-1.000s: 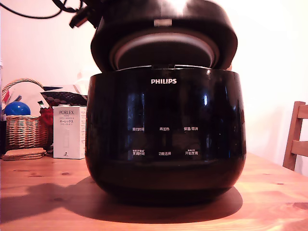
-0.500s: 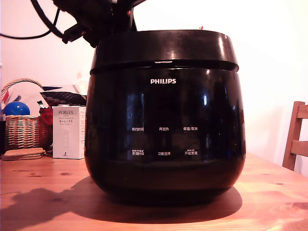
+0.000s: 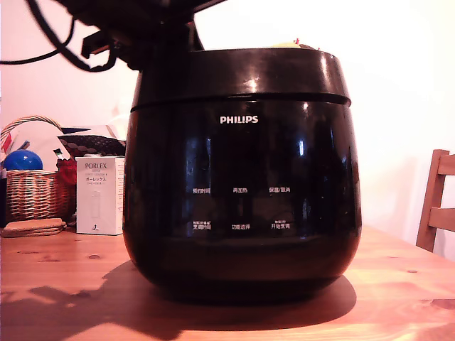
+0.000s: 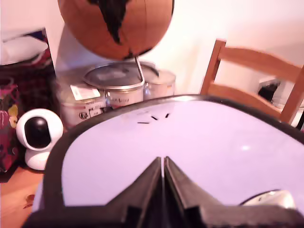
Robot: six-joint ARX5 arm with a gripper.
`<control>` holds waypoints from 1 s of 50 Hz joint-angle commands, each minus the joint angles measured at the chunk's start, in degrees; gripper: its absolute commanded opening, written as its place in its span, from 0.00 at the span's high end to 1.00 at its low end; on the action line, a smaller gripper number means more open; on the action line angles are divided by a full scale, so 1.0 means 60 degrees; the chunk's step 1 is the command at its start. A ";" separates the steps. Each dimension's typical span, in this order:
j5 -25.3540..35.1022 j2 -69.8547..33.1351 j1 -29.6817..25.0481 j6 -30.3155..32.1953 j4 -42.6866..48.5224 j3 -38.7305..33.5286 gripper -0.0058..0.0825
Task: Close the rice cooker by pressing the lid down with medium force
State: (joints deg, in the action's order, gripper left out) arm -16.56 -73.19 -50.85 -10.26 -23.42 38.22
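Wrist view, gripper (image 4: 163, 161) closed tight atop lid (image 4: 213, 152), rim flush with rice cooker (image 3: 242, 206)

Warm, pinkish light fills the room. In the exterior view the far wall (image 3: 398, 85) is washed out almost to white, so the rice cooker (image 3: 242, 199) reads as a dark mass with a few thin vertical glints on its gloss. Its shadow pools on the wooden table (image 3: 405, 284) and stretches toward the exterior view's left. In the wrist view the lid (image 4: 199, 152) is one sheet of pale lilac glare. The gripper (image 4: 163, 160), very near, is dark and soft, and the chair (image 4: 251, 71) beyond is blurred.
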 commanded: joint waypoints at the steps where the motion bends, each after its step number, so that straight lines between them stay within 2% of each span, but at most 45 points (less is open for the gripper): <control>1: 0.0036 -0.0838 -0.0025 -0.0135 0.0827 -0.1100 0.96; 27: 0.0091 -0.2248 -0.0058 -0.0138 -0.0084 -0.1104 0.96; 39: 0.0361 -0.1767 -0.0047 0.0393 -0.0878 -0.1060 0.96; 50: 0.0357 -0.0889 -0.0040 0.1049 -0.0820 -0.0729 0.96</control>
State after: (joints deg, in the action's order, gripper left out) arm -14.57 -76.55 -51.07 -6.20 -31.64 37.95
